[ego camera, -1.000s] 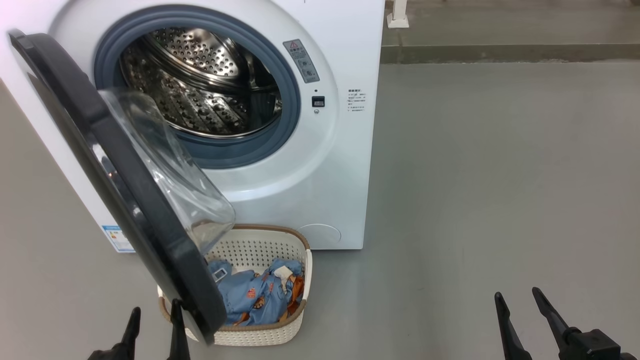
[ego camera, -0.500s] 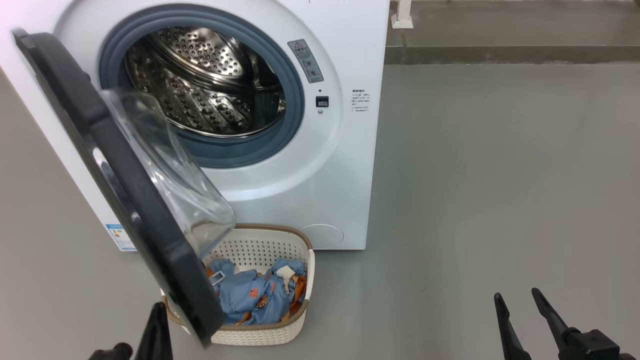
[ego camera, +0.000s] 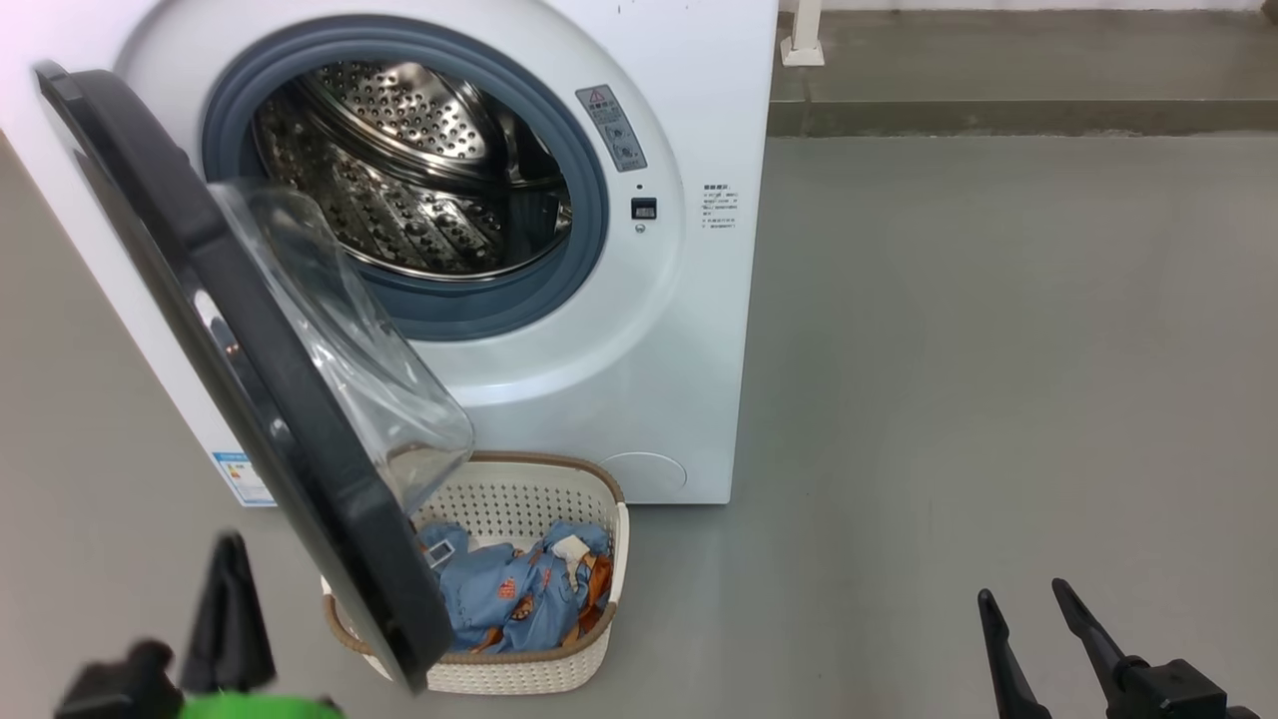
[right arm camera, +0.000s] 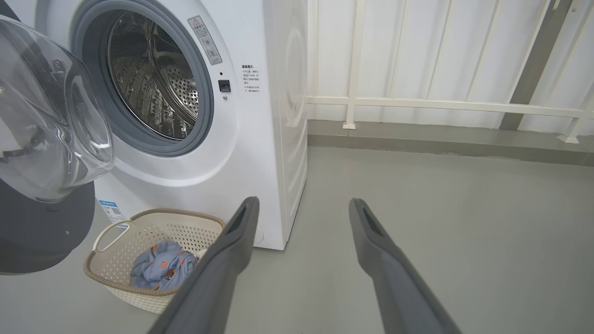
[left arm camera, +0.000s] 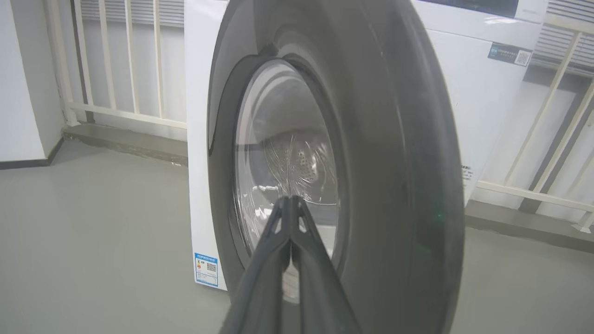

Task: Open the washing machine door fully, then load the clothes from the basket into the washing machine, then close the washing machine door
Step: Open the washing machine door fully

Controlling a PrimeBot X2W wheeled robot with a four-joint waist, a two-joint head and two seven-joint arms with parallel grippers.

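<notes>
Door (ego camera: 300,429) only part open, its rim overhanging basket (ego camera: 539,461) w/ clothes (ego camera: 509,594) at washer's (ego camera: 699,350) foot. Left fingers (ego camera: 232,599) pressed together, empty, near door's outer left side, prob. to nudge it wider. Right fingers (ego camera: 1001,649) apart, empty, near right.

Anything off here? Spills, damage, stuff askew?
Nothing spilled or damaged. One oddity: the door stands only part open, and in the head view its lower edge covers the left end of the basket, partly blocking the clothes, which all lie inside. The left gripper is shut, empty, pointing at the door's outer face.
</notes>
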